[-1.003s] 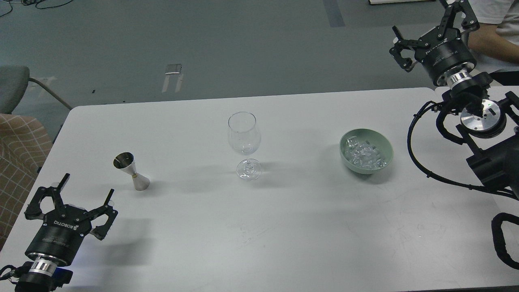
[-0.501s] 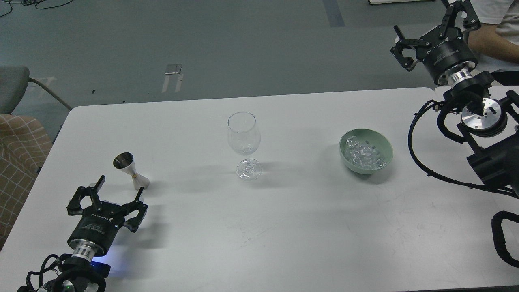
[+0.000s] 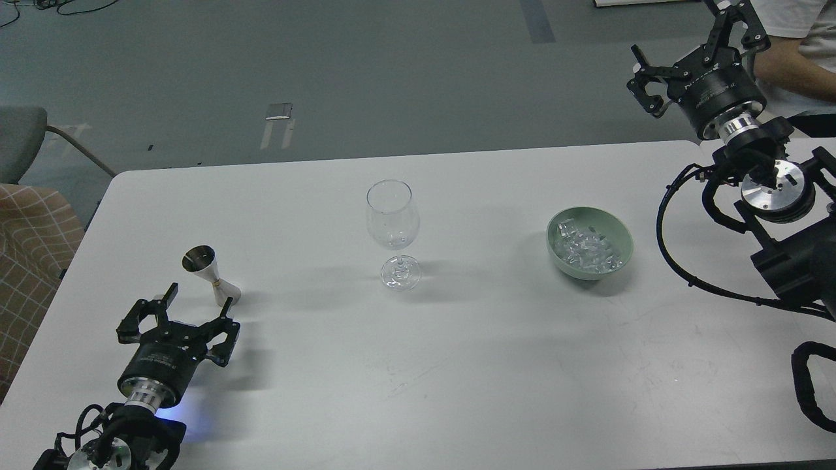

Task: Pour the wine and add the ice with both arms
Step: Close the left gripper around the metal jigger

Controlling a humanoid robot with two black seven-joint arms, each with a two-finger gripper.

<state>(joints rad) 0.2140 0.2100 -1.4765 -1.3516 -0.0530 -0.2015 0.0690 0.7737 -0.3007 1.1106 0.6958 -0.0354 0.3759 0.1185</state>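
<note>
A steel jigger (image 3: 211,275) stands at the left of the white table (image 3: 418,365). An empty wine glass (image 3: 392,230) stands upright in the middle. A pale green bowl (image 3: 590,243) of clear ice cubes sits to the right. My left gripper (image 3: 198,302) is open and empty, low over the table, its fingertips just in front of the jigger's base. My right gripper (image 3: 679,39) is open and empty, held high beyond the table's far right corner, well away from the bowl.
A person in a white shirt (image 3: 800,46) sits behind the right arm. A chair (image 3: 26,222) with a checked cushion stands off the table's left edge. Black cables (image 3: 679,248) loop over the table's right side.
My left gripper has moved forward and right, from the table's near-left corner up to the jigger. My right gripper has only shifted slightly.
</note>
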